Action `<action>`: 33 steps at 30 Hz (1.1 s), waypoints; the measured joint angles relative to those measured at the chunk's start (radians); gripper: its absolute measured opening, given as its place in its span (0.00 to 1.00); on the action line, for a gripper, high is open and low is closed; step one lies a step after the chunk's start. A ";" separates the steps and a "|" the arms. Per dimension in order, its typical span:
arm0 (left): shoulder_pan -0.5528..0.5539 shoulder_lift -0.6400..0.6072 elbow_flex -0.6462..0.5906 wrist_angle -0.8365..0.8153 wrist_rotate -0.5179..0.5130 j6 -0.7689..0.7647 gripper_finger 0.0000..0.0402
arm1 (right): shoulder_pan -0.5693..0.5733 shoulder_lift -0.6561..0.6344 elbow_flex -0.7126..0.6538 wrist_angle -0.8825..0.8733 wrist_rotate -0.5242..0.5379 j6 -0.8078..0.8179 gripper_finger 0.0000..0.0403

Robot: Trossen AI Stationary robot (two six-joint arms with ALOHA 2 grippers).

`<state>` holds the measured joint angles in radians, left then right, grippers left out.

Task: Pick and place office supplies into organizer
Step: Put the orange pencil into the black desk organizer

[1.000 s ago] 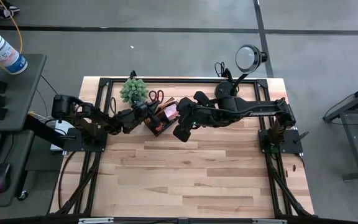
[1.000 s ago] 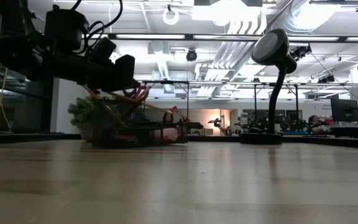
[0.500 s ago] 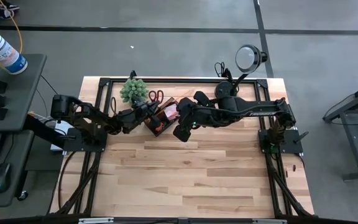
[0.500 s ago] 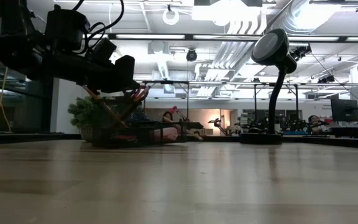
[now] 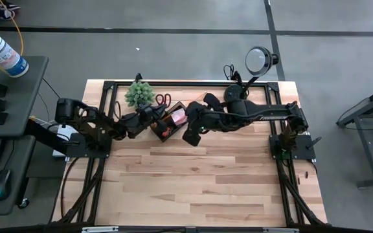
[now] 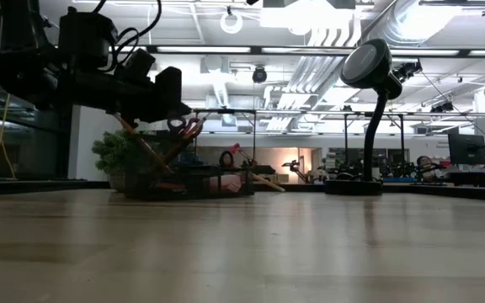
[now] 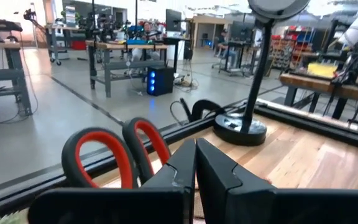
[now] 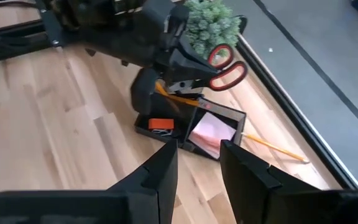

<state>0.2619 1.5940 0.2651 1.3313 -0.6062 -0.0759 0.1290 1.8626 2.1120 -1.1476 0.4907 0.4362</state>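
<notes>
By the tabletop's far edge, the right gripper [image 5: 188, 134] hangs near the organizer [image 8: 188, 127] with jaws part open, while the left gripper [image 8: 188, 78], clenched, stays over it holding nothing visible.

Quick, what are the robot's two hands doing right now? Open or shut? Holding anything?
Left gripper: shut, holding nothing, above the organizer.
Right gripper: open, holding nothing, hanging near the organizer.
</notes>
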 joint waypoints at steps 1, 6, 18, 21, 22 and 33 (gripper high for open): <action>0.000 0.000 0.000 0.012 0.000 0.007 0.00 | -0.002 0.000 0.000 -0.002 0.007 0.000 0.28; 0.000 0.000 0.000 0.022 0.000 0.015 0.00 | -0.012 0.000 0.000 -0.018 0.014 0.000 0.28; 0.000 -0.003 0.020 0.080 0.022 0.079 0.07 | -0.012 0.000 0.000 -0.040 0.011 -0.001 0.28; 0.000 -0.003 0.041 0.102 0.063 0.079 0.13 | -0.018 0.000 0.000 -0.054 0.014 -0.026 0.28; 0.000 -0.003 0.046 0.126 0.089 0.079 0.15 | -0.024 0.000 0.000 -0.062 0.014 -0.040 0.28; -0.009 -0.113 0.059 0.230 0.226 0.071 0.18 | -0.195 0.003 0.000 -0.063 -0.121 -0.328 0.28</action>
<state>0.2525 1.4814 0.3241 1.5613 -0.3801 -0.0045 -0.0655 1.8660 2.1120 -1.2109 0.3694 0.1086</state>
